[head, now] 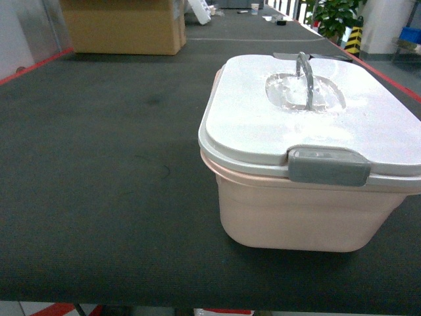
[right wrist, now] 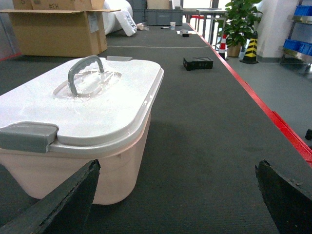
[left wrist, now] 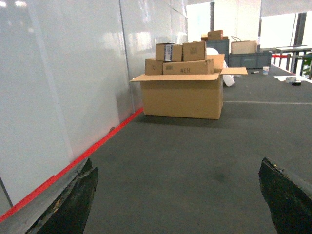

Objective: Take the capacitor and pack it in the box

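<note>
- The box (head: 296, 217), pale pink, stands on the dark worktop (head: 99, 197), right of centre in the head view.
- Its white lid (head: 263, 125) is on, grey latch (head: 327, 166) at the front, handle (head: 304, 79) upright; contents hidden.
- Right claw (right wrist: 178, 204) released, just beside the box, holding nothing.
- Left claw (left wrist: 178, 200) released over bare worktop.
- An open cardboard carton (left wrist: 183, 95) stands well apart at the far end, with smaller cartons stacked in its top.

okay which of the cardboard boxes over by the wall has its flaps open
The big carton on the dark mat, flaps spread outward. The small boxes stacked in it are shut.
</note>
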`<state>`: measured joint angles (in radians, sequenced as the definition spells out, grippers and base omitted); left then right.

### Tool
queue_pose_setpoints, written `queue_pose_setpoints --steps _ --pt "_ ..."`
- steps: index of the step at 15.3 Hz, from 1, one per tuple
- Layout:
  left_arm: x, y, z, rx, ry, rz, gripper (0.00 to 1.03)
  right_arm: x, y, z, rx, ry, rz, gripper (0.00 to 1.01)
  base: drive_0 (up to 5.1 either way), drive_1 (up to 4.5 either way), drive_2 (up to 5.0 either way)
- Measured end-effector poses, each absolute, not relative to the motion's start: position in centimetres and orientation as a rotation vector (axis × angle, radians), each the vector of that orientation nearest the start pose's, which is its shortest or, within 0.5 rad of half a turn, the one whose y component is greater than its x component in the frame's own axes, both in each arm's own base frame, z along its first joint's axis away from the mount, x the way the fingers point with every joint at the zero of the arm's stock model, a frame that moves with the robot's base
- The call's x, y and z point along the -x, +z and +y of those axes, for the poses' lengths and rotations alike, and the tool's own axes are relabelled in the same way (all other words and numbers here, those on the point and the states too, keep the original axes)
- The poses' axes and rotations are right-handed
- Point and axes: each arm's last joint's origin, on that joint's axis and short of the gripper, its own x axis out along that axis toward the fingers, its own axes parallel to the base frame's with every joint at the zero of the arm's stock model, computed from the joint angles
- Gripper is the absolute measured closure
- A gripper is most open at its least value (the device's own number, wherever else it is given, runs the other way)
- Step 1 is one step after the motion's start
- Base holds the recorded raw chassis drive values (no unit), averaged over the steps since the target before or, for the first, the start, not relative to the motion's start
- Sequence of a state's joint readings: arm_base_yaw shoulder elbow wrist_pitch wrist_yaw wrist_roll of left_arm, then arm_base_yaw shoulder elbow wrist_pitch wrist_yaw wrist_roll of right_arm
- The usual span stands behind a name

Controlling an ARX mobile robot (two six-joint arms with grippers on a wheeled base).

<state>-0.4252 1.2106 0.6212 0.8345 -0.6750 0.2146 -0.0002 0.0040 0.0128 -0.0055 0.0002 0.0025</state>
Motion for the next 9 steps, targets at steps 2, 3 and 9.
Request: queue_pose_setpoints --steps 2,3,9 --pt "-22.0 27.0 -6.5 -0.070 0.050 -0.019 0.30 -9.7 16.7 0.0 -0.002 -0.001 -0.002 0.03 0.0 0.00 0.0" --pt "-20.8 25.5 -5.4 -0.042 0.017 -0.009 0.43 -9.7 16.7 0.0 -0.002 -0.001 -0.004 0.03 0.0 0.00 0.0" --pt "-16.1 20.1 -1.7 -0.005 0.005 0.008 1.01 -9.7 16.7 0.0 -0.002 0.000 -0.003 0.03 0.0 0.00 0.0"
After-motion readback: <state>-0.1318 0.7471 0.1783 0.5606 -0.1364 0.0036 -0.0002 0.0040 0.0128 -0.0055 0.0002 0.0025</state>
